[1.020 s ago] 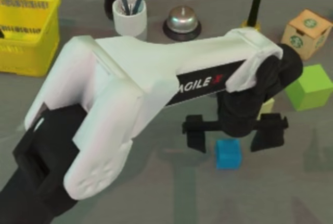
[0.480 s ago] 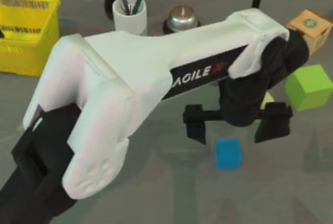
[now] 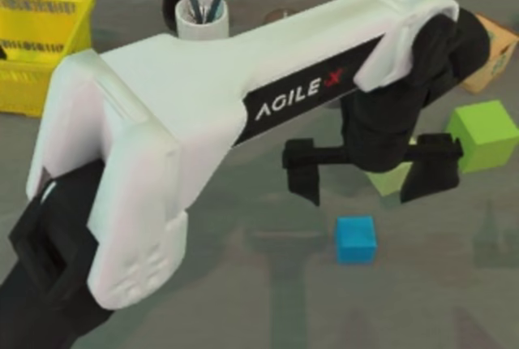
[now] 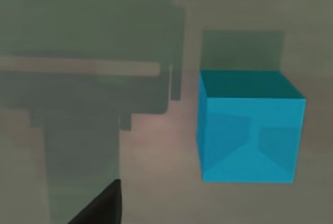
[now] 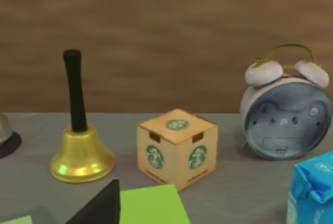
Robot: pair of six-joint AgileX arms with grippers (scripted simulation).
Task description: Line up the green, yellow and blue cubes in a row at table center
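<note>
The left gripper (image 3: 369, 187) is seen with its fingers spread wide and nothing held between them, now drawn back from the blue cube (image 3: 356, 239), which a second ago was flanked by those fingers and is left resting alone on the table (image 3: 243, 300) near its centre. The same cube (image 4: 250, 130) is shown square and untouched in the left wrist view. The gripper is now hung above and just behind the blue cube, and in the top view it overlaps the yellow cube (image 3: 391, 180), which is placed just beyond the blue one and is largely covered by the wrist. The green cube (image 3: 484, 134) is found farther from the blue cube again, toward the table's right edge. The blue cube is judged placed, and the yellow one is taken to be the next pick. The right arm is kept out of the top view, parked by the green cube.
</note>
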